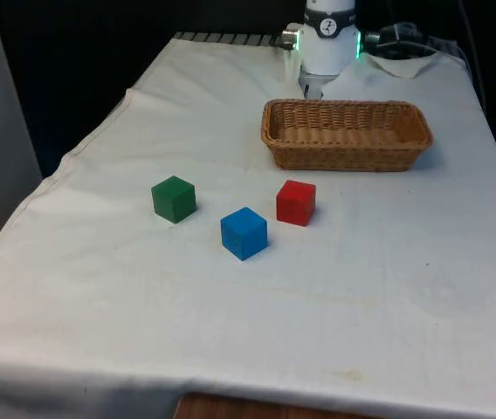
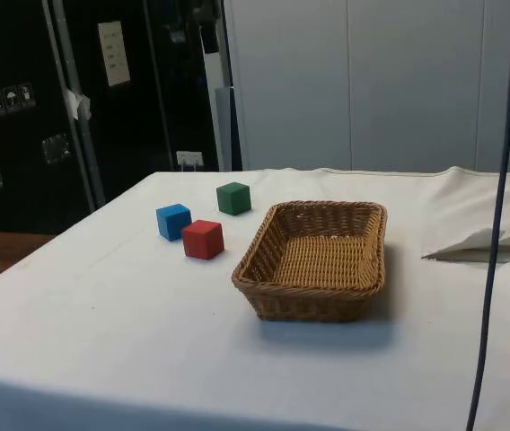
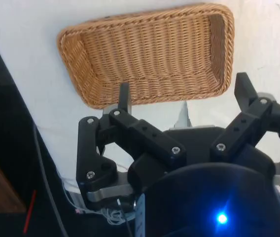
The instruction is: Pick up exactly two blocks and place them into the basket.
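Green block [image 1: 174,198], blue block [image 1: 244,232], red block [image 1: 295,202]: apart on the counter [image 1: 388,288], near the empty wicker basket [image 1: 346,133]. Likely light, rigid; pinch opposite flat faces. Your gripper [image 3: 184,96]: spread wide, holding nothing.

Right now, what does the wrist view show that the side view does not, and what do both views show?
The wrist view alone shows the black two-finger claw, open and holding nothing, above the table. The side view alone shows the three blocks on the white cloth: the green cube block, the blue cube block and the red cube block, all outside the basket. Both views share the empty brown wicker basket.
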Motion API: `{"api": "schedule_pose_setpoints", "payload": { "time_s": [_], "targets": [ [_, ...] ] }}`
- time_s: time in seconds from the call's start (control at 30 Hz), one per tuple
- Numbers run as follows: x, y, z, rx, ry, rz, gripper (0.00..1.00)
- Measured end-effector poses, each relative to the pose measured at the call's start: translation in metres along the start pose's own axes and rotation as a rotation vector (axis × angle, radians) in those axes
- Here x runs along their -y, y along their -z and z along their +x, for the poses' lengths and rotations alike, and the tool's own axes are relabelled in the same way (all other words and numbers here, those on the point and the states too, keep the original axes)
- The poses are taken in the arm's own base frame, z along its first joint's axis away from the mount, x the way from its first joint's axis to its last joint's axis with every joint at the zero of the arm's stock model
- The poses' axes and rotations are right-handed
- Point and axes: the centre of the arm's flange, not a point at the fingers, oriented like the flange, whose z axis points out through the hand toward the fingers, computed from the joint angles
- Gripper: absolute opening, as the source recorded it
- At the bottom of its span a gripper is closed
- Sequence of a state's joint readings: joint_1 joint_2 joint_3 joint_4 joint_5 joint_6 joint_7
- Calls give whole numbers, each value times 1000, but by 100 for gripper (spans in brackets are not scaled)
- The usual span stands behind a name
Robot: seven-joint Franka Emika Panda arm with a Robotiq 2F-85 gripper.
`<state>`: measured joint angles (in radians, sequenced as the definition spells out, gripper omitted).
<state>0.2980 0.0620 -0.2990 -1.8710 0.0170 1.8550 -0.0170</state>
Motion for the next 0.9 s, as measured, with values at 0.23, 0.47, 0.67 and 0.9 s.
{"api": "schedule_pose_setpoints", "payload": {
  "time_s": [0.23, 0.47, 0.67, 0.9],
  "targets": [
    [1, -25, 5, -10, 0, 4, 100],
    [1, -44, 6, -18, 5, 4, 100],
    [3, -65, 9, -28, 18, -1, 100],
    [4, -89, 14, -39, 39, -11, 100]
  ]
}}
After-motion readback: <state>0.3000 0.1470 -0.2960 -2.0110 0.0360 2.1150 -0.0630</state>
